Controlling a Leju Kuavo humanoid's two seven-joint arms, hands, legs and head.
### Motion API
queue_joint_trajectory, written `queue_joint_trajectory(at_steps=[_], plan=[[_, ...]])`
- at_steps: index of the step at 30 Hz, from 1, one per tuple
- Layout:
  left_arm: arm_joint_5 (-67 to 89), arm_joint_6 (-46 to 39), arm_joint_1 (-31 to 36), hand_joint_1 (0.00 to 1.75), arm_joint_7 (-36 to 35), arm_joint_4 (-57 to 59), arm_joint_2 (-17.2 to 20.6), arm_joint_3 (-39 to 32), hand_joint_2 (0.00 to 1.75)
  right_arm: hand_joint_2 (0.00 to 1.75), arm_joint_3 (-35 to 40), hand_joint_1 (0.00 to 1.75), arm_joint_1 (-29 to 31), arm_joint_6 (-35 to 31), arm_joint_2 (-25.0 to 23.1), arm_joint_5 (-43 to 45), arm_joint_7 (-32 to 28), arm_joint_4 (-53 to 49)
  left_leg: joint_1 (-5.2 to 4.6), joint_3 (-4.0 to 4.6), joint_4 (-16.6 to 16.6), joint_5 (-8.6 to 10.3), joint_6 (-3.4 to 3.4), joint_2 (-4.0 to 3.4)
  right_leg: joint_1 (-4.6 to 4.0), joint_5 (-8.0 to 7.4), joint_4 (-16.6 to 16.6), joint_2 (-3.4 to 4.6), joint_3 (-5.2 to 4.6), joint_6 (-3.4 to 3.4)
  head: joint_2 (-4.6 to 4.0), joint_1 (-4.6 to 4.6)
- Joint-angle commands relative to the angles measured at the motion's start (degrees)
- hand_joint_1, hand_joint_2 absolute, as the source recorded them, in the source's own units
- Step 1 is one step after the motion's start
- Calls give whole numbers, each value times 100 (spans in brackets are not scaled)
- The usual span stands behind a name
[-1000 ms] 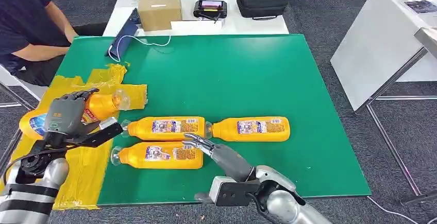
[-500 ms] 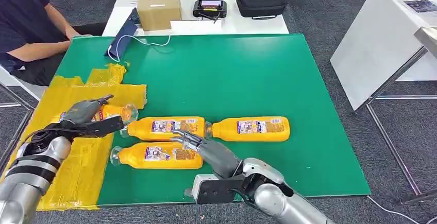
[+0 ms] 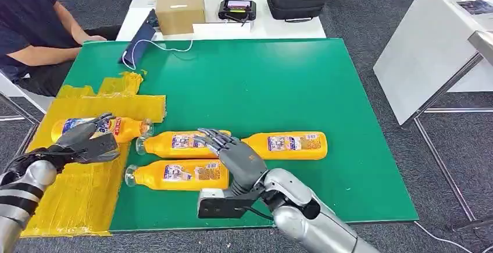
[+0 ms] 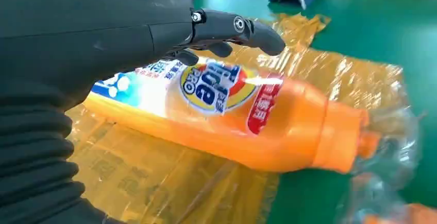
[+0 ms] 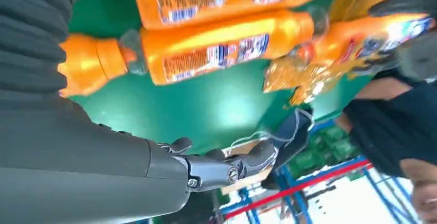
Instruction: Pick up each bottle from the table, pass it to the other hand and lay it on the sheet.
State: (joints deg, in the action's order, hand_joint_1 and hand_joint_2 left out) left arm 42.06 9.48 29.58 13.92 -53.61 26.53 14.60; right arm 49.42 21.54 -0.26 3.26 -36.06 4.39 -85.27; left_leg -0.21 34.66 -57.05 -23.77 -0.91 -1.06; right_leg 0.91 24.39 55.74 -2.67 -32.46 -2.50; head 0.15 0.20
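The left hand [image 3: 87, 142] covers the middle of the bottle on the yellow sheet [image 3: 87, 189], the right hand [image 3: 235, 157] hides where two bottles meet on the bench [image 3: 261, 78], the label print is too small to read, and the seated person [image 3: 29, 26] is cut off.

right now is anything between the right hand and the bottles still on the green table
Nothing visible. The right hand hangs open well above the bottles, between the near bottle and the far-right bottle.

Glossy orange plastic bottle [image 4: 242, 116] lies on a crinkled, shiny yellow sheet [image 3: 81, 189] over matt green table [image 3: 261, 84].
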Motion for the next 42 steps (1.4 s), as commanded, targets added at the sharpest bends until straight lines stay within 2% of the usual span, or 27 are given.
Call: queue_joint_trajectory(at_steps=[1,2,5,13,16,20,25,29,33,36,37,38,40,41,42], plan=[[-1267,77,-72,0,-19,-843,-500,-567,0,175,493,0,575,-128,-1041,-313,136,2298,14,-20,3,-4,9,-1,-10,0,-9,28,23,11,0,2],[-1403,65,-35,0,-14,-948,-615,-608,0,175,526,0,626,89,-1153,-43,33,2564,17,-23,4,-4,10,0,-13,0,-11,29,27,12,0,2],[-1782,98,18,0,-31,-1152,-857,-731,0,175,633,0,682,168,-1311,84,-34,2942,18,-21,3,-3,9,15,-15,4,-10,15,29,12,0,2],[-2799,-52,-311,0,58,-1808,-1452,-1194,0,175,835,0,709,152,-1416,170,-53,3401,13,-19,2,-5,7,12,-9,5,-9,15,27,8,0,2],[-2870,-209,-420,0,90,-1979,-1539,-1257,0,175,877,0,761,-147,-1389,-189,125,3595,11,-15,2,-4,6,10,-8,4,-10,13,24,7,0,0],[-2897,-219,-426,0,81,-1991,-1548,-1285,0,175,868,0,782,-224,-1381,-278,120,3644,8,-6,1,0,5,10,-7,1,-7,7,12,5,0,4],[-2999,-179,-681,0,102,-2302,-1608,-1408,0,175,480,0,897,-1029,-1282,-1510,999,4092,8,-9,2,-1,5,6,-6,1,-7,14,14,5,0,0],[-3107,-103,-480,0,79,-1974,-1749,-1378,0,175,63,0,959,-571,-1422,-1645,830,4816,8,-14,2,-2,5,18,-6,5,-7,7,22,7,0,0],[-3140,-104,-431,0,96,-1918,-1770,-1376,0,175,47,0,935,-534,-1483,-1634,788,4937,14,-16,-2,-3,9,25,-11,6,-8,7,28,11,0,4],[-3180,-116,-205,0,145,-1683,-1841,-1275,0,175,205,0,1032,157,-1637,-1614,759,5537,11,-10,0,1,7,19,-9,3,-7,0,18,7,0,0],[-3216,-80,-29,0,193,-1506,-1898,-1181,0,175,217,0,1085,588,-1710,-1459,575,5806,13,-15,0,2,9,32,-10,5,-8,-6,26,10,0,2],[-3223,-81,112,0,207,-1350,-1933,-1099,0,175,230,0,1105,695,-1736,-1373,466,5931,17,-20,0,2,10,38,-14,6,-10,-7,33,13,0,0],[-3262,-147,193,0,257,-1254,-1920,-978,0,175,321,0,1116,528,-1802,-1358,304,6055,17,-24,1,9,8,47,-14,3,-13,-22,33,11,0,0],[-3272,-156,173,0,263,-1267,-1906,-979,0,175,296,0,1102,508,-1829,-1309,259,6033,12,-39,-1,5,7,21,-10,1,-9,-5,27,8,0,2],[-3285,-163,148,0,270,-1291,-1897,-986,0,175,289,0,1096,514,-1847,-1276,231,6011,17,-55,7,7,12,26,-14,-4,-20,-4,45,13,0,-2]])
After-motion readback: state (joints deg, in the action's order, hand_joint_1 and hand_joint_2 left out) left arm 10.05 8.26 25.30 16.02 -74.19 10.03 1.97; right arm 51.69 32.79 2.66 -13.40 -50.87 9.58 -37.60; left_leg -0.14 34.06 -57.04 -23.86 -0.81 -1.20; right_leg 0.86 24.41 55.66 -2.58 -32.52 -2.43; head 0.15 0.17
